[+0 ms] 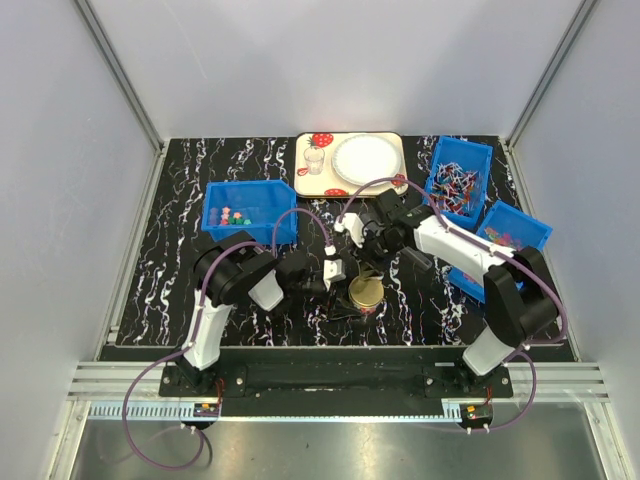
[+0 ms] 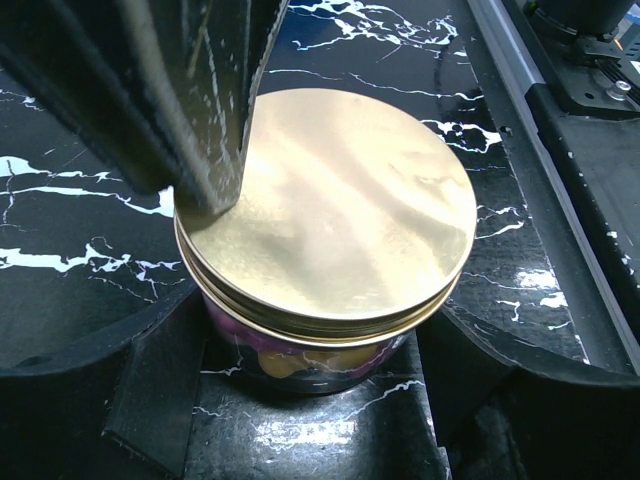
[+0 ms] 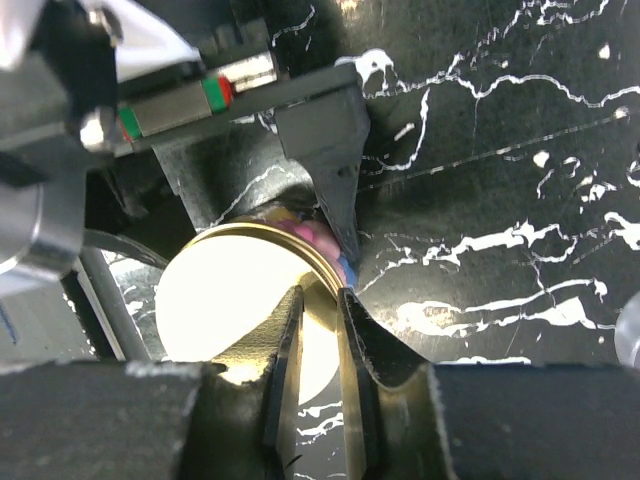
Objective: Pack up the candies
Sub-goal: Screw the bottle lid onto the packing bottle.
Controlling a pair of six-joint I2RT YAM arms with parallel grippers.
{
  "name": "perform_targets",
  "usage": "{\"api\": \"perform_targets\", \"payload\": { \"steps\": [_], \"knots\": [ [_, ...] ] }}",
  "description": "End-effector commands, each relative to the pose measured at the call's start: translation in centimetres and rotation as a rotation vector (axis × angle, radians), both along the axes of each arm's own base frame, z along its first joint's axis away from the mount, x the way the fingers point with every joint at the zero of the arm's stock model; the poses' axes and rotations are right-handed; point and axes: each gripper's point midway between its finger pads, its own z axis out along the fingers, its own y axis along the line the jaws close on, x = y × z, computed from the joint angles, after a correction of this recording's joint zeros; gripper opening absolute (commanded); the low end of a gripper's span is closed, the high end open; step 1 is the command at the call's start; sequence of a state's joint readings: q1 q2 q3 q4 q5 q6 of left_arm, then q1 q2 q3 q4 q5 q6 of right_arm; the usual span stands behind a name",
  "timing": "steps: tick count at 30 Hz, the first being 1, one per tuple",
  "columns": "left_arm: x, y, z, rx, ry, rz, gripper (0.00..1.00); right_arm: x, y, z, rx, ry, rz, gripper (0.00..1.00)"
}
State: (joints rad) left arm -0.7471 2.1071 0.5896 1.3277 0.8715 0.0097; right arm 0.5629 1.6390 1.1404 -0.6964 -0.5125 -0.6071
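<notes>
Right claw [image 3: 320,295] pinched narrow on gold lid [image 2: 340,210] | left claw [image 2: 300,395] wide, clasping jar [image 2: 300,362] | candies [image 1: 228,215] in blue bin [image 1: 250,187] behind

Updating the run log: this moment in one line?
left gripper: clamps jar | right gripper: shut, tips at lid rim | lid: on jar | candies: inside jar

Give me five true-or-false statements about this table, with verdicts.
1. The round gold metal lid sits on the clear jar. True.
2. The left end effector straddles that jar. True.
3. The round white plate holds candies. False: it is bare.
4. The left blue plastic bin holds thin stick sweets. False: a few chunky bright candies lie there.
5. The right end effector hovers over the plate. False: its fingertips are at the lid's rim.
</notes>
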Motion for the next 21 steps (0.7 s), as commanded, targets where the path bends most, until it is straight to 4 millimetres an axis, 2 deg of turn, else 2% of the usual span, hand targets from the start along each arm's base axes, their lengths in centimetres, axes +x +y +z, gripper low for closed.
{"api": "perform_targets", "payload": {
  "steps": [1,21],
  "knots": [
    [2.9,-0.9,6.9,-0.24,-0.261,0.066,0.69,-3.8,-3.4,-1.8,-0.135,0.105,-0.001,0.24],
    [2.9,-0.9,7.0,-0.241,-0.265,0.066,0.69,-5.8,-5.9,-0.6,-0.172,0.083,-0.026,0.22]
  ]
}}
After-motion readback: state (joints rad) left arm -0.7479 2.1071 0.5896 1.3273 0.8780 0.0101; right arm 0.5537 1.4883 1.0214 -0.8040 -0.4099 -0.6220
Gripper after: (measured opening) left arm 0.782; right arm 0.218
